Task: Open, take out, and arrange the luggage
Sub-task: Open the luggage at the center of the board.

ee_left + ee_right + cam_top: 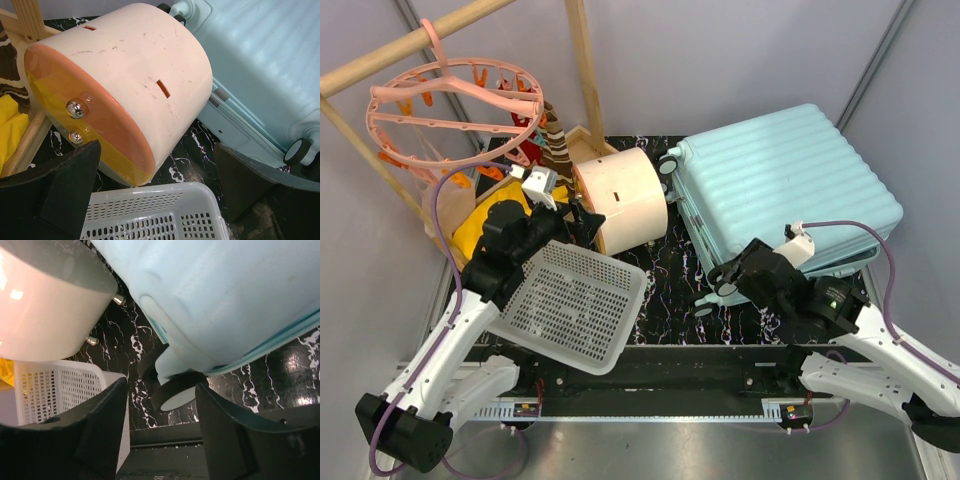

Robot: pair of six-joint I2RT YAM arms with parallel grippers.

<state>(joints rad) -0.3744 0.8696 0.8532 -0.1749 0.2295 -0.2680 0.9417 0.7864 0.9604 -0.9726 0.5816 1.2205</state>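
The luggage (790, 190) lies flat on the table (670, 270). It is big and pale blue, with bumpy lines on its shell. It looks shut, so I think opening it is the first job and it is not done yet.

The right tool (162, 415) is at the near corner of the luggage. Its two fingers are spread apart with nothing held. One wheel (172, 395) of the luggage sits between them. I think it is there to get hold of that corner, or to find the edge where the lid lifts.

The left tool (157, 175) is off to the left of the luggage, and it is spread apart and holds nothing too. It hangs over a white basket (570, 305) with holes and looks at a round cream and orange drawer box (620, 200). That box sits right beside the luggage, on its left. The basket leans, maybe waiting for the things from inside the luggage.

The table is black with white wiggly lines, and it looks shiny. Left of the luggage and further back there is a wooden rack (585, 60), a pink peg hanger (450, 110) and a yellow cloth (480, 220). Plain grey walls stand behind the luggage.
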